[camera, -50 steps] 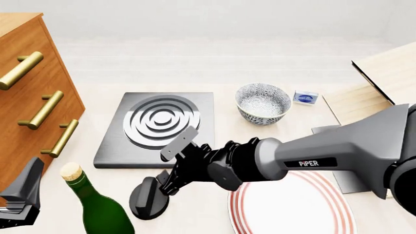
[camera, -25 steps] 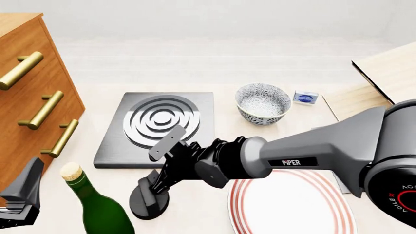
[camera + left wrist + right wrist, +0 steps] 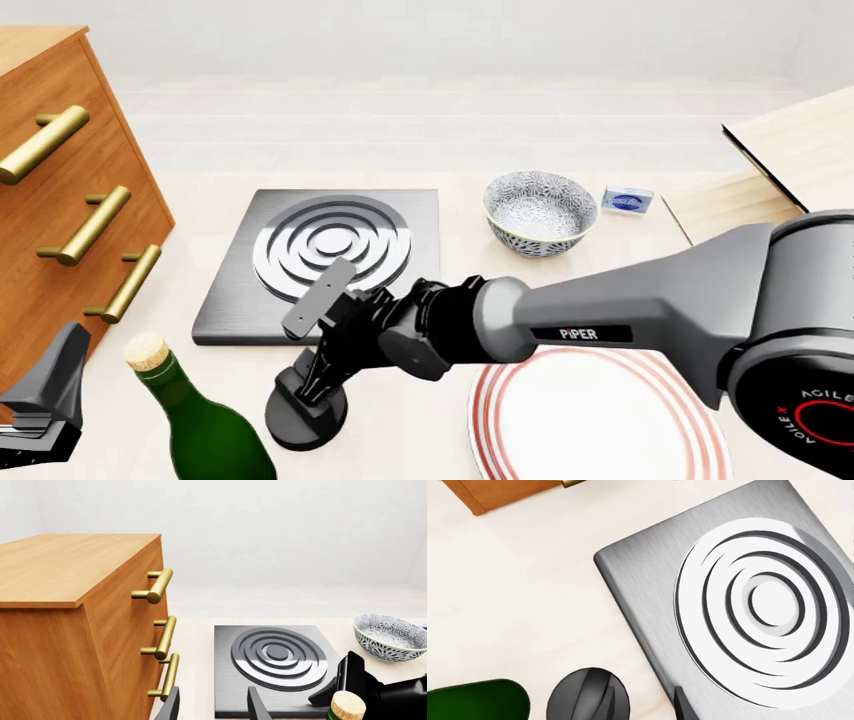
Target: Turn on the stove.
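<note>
The stove is a dark-grey slab [image 3: 234, 310] with a silver ring burner [image 3: 334, 245], left of the table's centre. Its round black knob [image 3: 307, 412] with a raised bar stands apart, in front of the slab. My right gripper [image 3: 316, 345] is open, hanging just above the knob with one finger [image 3: 320, 297] over the slab's front edge and the other down by the knob's bar. In the right wrist view the knob [image 3: 590, 699], slab [image 3: 647, 580] and both fingertips [image 3: 684, 707] show. My left gripper [image 3: 213, 710] is open and empty, low at the front left [image 3: 40, 400].
A wooden dresser [image 3: 54, 200] with brass handles stands at the left. A green corked bottle [image 3: 200, 420] is just left of the knob. A red-rimmed white plate [image 3: 601, 430] lies right of it. A patterned bowl [image 3: 539, 212], a small blue box [image 3: 625, 200] and a wooden board [image 3: 787, 150] are behind.
My right gripper has moved left and down towards the knob, still open. The left arm and bottle have not moved, but the knob has turned.
</note>
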You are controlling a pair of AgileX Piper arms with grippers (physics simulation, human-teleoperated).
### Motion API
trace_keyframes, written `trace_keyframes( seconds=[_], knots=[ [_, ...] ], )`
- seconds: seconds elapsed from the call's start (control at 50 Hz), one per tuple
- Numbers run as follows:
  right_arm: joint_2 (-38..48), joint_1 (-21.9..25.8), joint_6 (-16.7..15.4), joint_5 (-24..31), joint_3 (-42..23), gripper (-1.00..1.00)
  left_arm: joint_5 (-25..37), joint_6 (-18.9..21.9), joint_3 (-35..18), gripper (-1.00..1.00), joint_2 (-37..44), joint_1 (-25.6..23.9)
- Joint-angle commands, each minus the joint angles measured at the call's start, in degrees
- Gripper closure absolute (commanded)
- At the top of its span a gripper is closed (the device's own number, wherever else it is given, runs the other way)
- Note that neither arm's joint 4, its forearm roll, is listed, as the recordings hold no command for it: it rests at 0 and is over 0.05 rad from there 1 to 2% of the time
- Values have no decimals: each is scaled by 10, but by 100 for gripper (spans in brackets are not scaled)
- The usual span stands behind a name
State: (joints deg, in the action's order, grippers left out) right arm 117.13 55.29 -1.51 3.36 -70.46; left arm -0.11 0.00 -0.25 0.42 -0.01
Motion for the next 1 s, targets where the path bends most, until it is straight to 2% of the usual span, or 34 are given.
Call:
trace_keyframes(
  seconds=[0.02, 0.12, 0.16, 0.34, 0.38, 0.44, 0.48, 0.52, 0.6, 0.8, 1.0],
  knots=[
    [5, 31, -20, 29, -24, -100, 0, 0, 0, -100, 0, 0],
    [-5, 34, -23, 30, -21, -100, 0, 0, 0, -100, 0, 0],
    [-6, 33, -39, 31, -19, -100, 0, 0, 0, -100, 0, 0],
    [-41, 32, -57, 34, -13, -100, 0, 0, 0, -100, 0, 0],
    [-59, 37, -48, 37, -11, -100, 0, 0, 0, -100, 0, 0],
    [-76, 26, -63, 41, -9, -100, 0, 0, 0, -100, 0, 0],
    [-95, 36, -45, 36, 0, -100, 0, 0, 0, -100, 0, 0],
    [-107, 27, -58, 32, 7, -100, 0, 0, 0, -100, 0, 0],
    [-142, 25, -56, 27, 26, -100, 0, 0, 0, -100, 0, 0],
    [-222, 17, -80, 37, 60, -100, 0, 0, 0, -100, 0, 0],
    [-281, 13, -83, 34, 95, -100, 0, 0, 0, -100, 0, 0]
  ],
)
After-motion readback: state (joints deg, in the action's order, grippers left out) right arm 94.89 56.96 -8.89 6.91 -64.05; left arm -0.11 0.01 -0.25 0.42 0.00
